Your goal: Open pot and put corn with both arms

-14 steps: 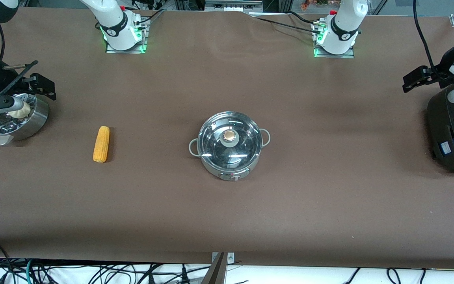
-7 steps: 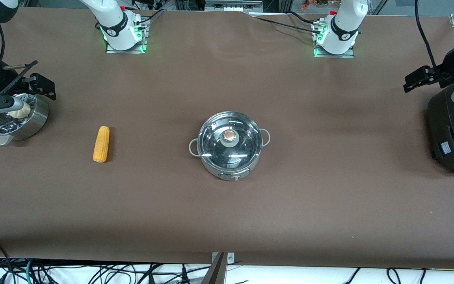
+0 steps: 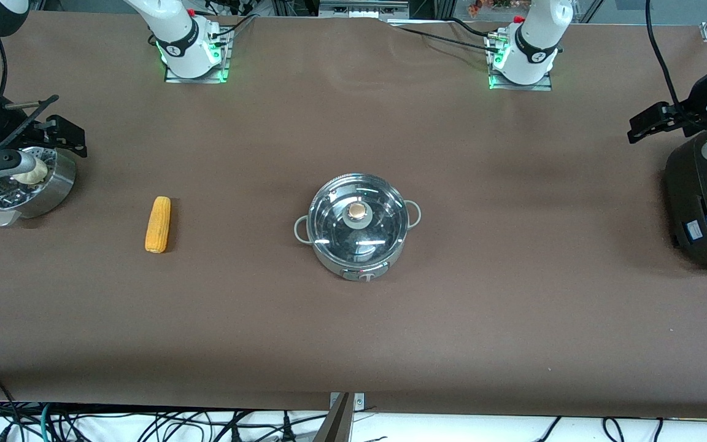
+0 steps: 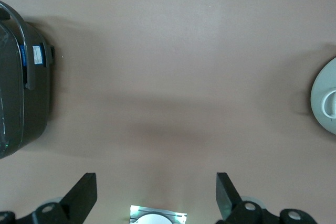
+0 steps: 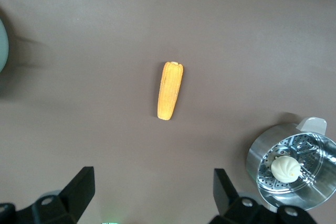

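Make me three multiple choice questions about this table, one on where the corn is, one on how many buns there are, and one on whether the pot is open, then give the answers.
1. Where does the corn lie?
A. inside the pot
B. on the table between the pot and the steamer basket
C. on the rice cooker

2. How many white buns show?
A. one
B. two
C. three

3. What state is the pot in?
A. lid off, lying beside it
B. lid held up by a gripper
C. lid on, knob upward

Answers:
1. B: the cob lies bare on the table, toward the right arm's end, with the steamer basket farther that way.
2. A: a single bun sits in the basket.
3. C: the glass lid covers the pot, while the left gripper and right gripper both hang open away from it.
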{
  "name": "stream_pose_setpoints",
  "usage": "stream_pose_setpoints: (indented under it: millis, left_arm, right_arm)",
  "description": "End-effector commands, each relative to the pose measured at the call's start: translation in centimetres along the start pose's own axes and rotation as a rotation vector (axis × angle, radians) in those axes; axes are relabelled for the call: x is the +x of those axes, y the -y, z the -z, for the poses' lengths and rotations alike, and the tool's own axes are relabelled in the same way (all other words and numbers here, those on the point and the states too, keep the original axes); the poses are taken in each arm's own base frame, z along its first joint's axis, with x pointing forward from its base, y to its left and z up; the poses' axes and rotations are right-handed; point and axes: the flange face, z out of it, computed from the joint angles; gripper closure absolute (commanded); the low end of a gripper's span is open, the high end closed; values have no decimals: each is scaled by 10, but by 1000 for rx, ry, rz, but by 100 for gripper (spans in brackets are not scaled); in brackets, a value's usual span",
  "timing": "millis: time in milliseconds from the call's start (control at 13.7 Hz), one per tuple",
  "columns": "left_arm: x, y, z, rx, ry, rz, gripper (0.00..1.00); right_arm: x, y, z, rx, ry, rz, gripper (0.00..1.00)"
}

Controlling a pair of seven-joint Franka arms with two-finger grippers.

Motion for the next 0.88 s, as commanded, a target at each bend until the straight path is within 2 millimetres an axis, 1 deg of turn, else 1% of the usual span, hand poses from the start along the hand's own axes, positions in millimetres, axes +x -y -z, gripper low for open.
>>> stream_pose_setpoints:
  millis: [0, 292, 365, 438, 511, 584, 730, 803]
  left_arm:
    - [-4, 1, 4, -26, 7, -1, 0]
    - [-4, 1, 4, -26, 7, 0, 0]
    - [-4, 1, 4, -26, 7, 0, 0]
    - [-4, 1, 4, -26, 7, 0, 0]
    - [-3, 1, 3, -25, 8, 0, 0]
    - [-3, 1, 3, -25, 8, 0, 0]
    - [-3, 1, 3, -25, 8, 0, 0]
    - [-3, 1, 4, -26, 7, 0, 0]
  right_arm:
    - [5, -3, 6, -7, -9, -13, 0]
    - [7, -4, 4, -12, -14, -16, 0]
    - [10, -9, 2, -14, -26, -22, 0]
    - [14, -19, -7, -4, -22, -40, 0]
    - [20, -22, -14, -1, -25, -44, 0]
    - [29, -22, -27, -3, -17, -42, 0]
    - [36, -22, -36, -4, -28, -39, 0]
    - [42, -21, -46, -4, -24, -32, 0]
